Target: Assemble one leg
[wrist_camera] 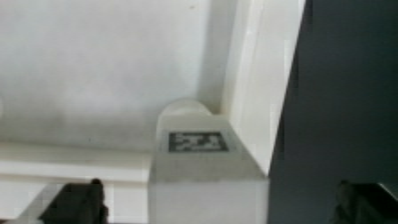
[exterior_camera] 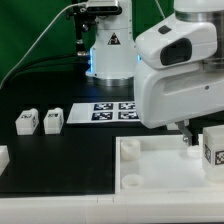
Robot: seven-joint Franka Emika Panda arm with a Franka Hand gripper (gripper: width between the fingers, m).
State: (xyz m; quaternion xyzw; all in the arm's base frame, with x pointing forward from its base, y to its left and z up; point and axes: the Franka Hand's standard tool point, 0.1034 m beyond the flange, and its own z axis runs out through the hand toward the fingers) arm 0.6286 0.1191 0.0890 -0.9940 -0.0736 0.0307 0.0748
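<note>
Because the two dark fingers [wrist_camera: 75, 200] of the hand [wrist_camera: 221, 200] stand wide apart, with a free gap on each side of the small chunky white plastic leg [wrist_camera: 201, 175] between them, the hand is spread and pinches nothing. I judge it is held so, straddling the leg, so that it can close on the two flat sides. The black-and-white square tag [wrist_camera: 198, 141] on the leg faces the wrist camera.

This leg is at the large white square tray-like part [exterior_camera: 160, 170], close to its edge, where the black bench [exterior_camera: 60, 165] begins. It is probably the tagged leg [exterior_camera: 212, 150] that the exterior view shows on the tray-like part, at its end on the exterior view's right. Whether it already sits in a socket I cannot tell.

By count there are three legs for sure: this one, and two spare legs [exterior_camera: 26, 121] [exterior_camera: 52, 120] side by side on the bench, well apart from the tray-like part. A cut-off white piece [exterior_camera: 3, 155] at the picture edge may be the fourth. There is one tray-like part and one marker board [exterior_camera: 115, 110], which lies just behind it
</note>
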